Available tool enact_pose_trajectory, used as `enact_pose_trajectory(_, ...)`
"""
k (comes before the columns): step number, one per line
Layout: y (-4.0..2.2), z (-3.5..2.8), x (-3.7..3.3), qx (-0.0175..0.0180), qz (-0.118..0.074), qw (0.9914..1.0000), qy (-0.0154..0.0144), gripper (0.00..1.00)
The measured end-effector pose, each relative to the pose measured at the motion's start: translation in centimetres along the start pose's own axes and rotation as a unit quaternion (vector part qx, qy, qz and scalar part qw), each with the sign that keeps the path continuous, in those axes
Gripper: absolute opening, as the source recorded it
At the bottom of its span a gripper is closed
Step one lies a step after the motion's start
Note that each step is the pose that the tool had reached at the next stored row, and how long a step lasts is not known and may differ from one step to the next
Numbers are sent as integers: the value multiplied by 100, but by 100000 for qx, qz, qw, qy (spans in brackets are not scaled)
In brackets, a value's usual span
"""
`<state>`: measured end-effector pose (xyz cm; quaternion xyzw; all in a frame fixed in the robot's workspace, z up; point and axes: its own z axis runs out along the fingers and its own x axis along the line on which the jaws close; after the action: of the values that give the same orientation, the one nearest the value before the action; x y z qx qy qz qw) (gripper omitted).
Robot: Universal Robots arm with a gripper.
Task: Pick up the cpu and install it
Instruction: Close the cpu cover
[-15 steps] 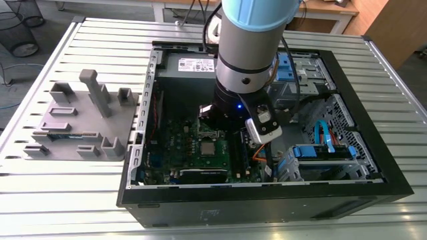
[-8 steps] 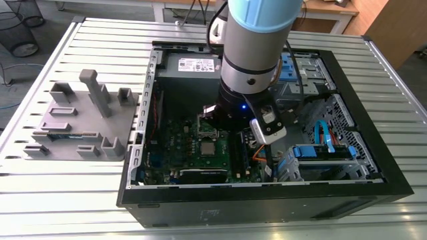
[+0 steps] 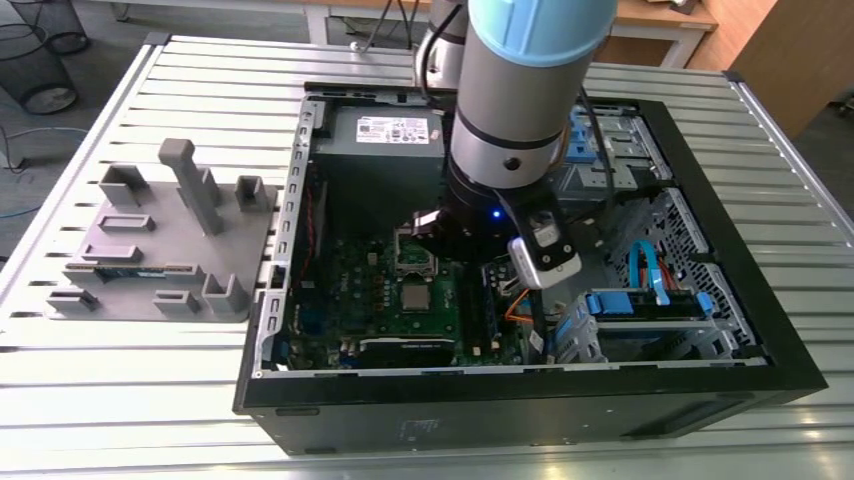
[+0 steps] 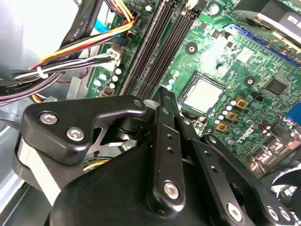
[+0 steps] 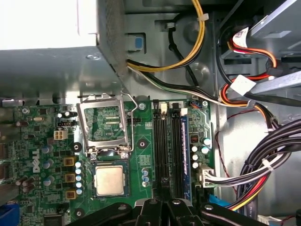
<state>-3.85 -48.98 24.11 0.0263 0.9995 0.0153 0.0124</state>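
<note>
So, I'm standing by the slatted metal worktop (image 3: pixel 160 400), and the arm (image 3: pixel 514 100) is reaching down into the open computer case (image 3: pixel 534 410). The exterior view gives you the wider layout. A grey tray (image 3: pixel 147 245) sits on the worktop just beside the case, on the exterior view's left, with a thin green memory stick (image 3: pixel 134 270) lying in it. From there the cpu (image 3: pixel 418 296) is just a small pale square on the green board, near the foot of the arm.

The wrist views get you the close stuff. In the first wrist view the cpu (image 5: pixel 109 180) sits flat in its socket, shiny side up. The hinged metal frame (image 5: pixel 103 123) right next to it is flipped open, so it isn't clamped over the chip. The long black memory slots (image 5: pixel 169 146) run alongside, and a bundle of cables (image 5: pixel 268 160) hangs off to the far side of them.

The second wrist view looks along the gripper (image 4: pixel 163 94) itself. Its fingers (image 4: pixel 162 122) are drawn close together and I can't see anything between them. The tips hang by the end of the memory slots, near the cpu (image 4: pixel 203 94) but not touching it. The first wrist view catches the same tips (image 5: pixel 162 205) at the edge of the board, again off to one side of the chip.
</note>
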Motion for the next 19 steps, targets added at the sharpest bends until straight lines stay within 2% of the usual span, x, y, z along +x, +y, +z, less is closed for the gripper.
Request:
enact_pose_trajectory(14,6,4,-24,-6,-24,100000,-3,11)
enact_pose_trajectory(19,30,10,-27,-24,-115,100000,-31,11)
